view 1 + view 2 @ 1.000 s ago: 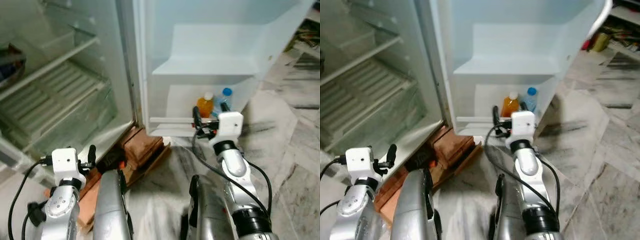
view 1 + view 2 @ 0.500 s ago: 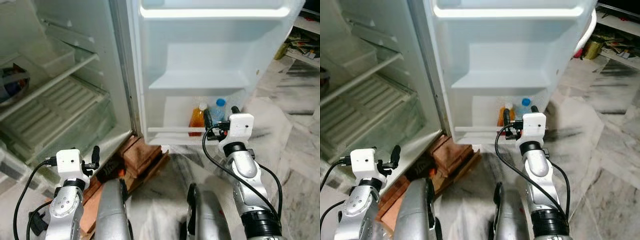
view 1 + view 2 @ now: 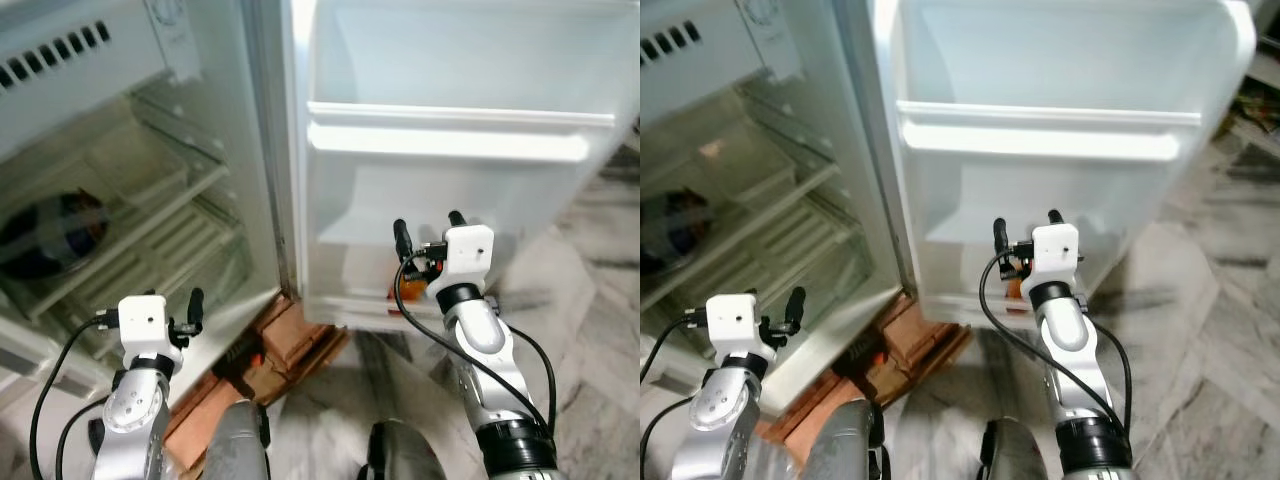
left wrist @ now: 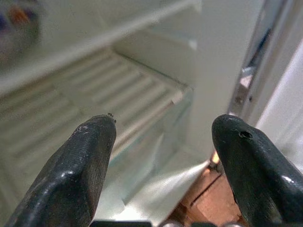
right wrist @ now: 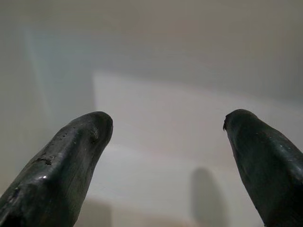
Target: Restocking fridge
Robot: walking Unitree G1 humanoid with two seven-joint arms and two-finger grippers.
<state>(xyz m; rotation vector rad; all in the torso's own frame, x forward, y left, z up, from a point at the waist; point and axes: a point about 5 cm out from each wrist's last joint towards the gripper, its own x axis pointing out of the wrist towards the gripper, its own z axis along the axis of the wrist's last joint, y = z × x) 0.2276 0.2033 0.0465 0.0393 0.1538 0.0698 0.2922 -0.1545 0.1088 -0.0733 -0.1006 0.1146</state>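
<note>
**Inspector:** Your fridge [image 3: 150, 200] stands open, propped on bricks [image 3: 290, 330] under its front corner, presumably to level it or lift it off the floor. The door [image 3: 450, 150] is swung wide to the right of the cabinet. That suits restocking: both the shelves and the door racks can be reached.

**Operator:** Where is the stock?

**Inspector:** An orange bottle [image 3: 412, 285] sits in the lowest door rack, partly hidden behind your right claw [image 3: 427, 232]. A dark round item [image 3: 55, 232] lies on a shelf inside the cabinet; it is too blurred to identify.

**Operator:** And the claws?

**Inspector:** Your right claw is raised in front of the door, just above the bottle, fingers [image 5: 66, 161] spread apart with nothing between them. It points at the bare door lining. Your left claw [image 3: 193, 310] is held low before the cabinet, near the bricks, fingers [image 4: 80, 161] likewise parted and empty, aimed at the ribbed lower shelf [image 4: 94, 99].

**Operator:** Your assessment?

**Inspector:** Neither claw carries anything, so I judge you are between items. The middle door rack [image 3: 450, 142] appears vacant and ready to take stock.
</note>
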